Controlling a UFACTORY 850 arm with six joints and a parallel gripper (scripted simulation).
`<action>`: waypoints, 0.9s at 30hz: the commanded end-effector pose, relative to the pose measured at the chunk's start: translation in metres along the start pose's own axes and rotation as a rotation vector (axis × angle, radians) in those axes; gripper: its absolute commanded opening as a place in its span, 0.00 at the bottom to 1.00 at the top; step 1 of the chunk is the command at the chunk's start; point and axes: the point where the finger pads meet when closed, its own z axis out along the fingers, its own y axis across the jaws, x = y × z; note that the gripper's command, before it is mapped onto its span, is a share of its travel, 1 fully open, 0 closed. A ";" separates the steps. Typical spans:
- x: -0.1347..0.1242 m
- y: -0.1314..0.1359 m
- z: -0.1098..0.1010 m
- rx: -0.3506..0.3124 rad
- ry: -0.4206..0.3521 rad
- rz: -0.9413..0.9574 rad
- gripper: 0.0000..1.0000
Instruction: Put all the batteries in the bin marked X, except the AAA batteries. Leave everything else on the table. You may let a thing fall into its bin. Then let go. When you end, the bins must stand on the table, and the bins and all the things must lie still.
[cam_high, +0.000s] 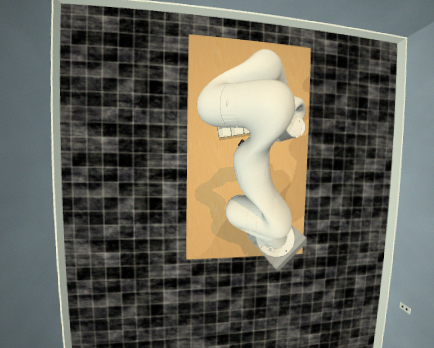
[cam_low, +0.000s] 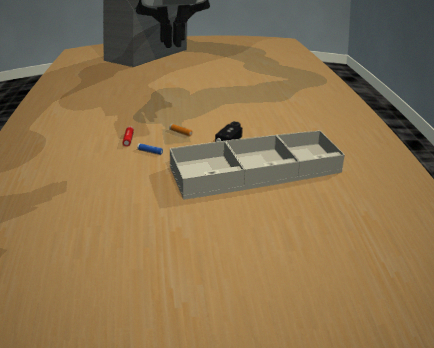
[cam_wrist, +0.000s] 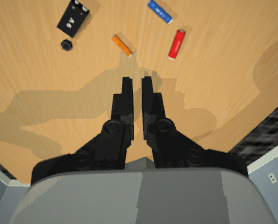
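The red cylindrical battery (cam_low: 128, 136), the blue cylindrical battery (cam_low: 150, 149) and the orange cylindrical battery (cam_low: 181, 130) lie on the wooden table (cam_low: 215, 260), left of and behind the grey three-compartment bin tray (cam_low: 210, 187). A black rectangular 9V battery (cam_low: 229, 131) rests just behind the tray. These look light, rigid and smooth; the cylinders would likely roll, so pinch each across its middle. The black end effector (cam_wrist: 134, 82) hangs above them, empty, its fingers slightly apart.
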 end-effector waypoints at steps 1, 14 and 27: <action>0.029 -0.006 0.032 -0.005 0.007 -0.073 0.07; 0.089 -0.023 0.098 -0.005 0.007 -0.073 0.07; 0.105 -0.027 0.118 -0.005 0.007 -0.073 0.07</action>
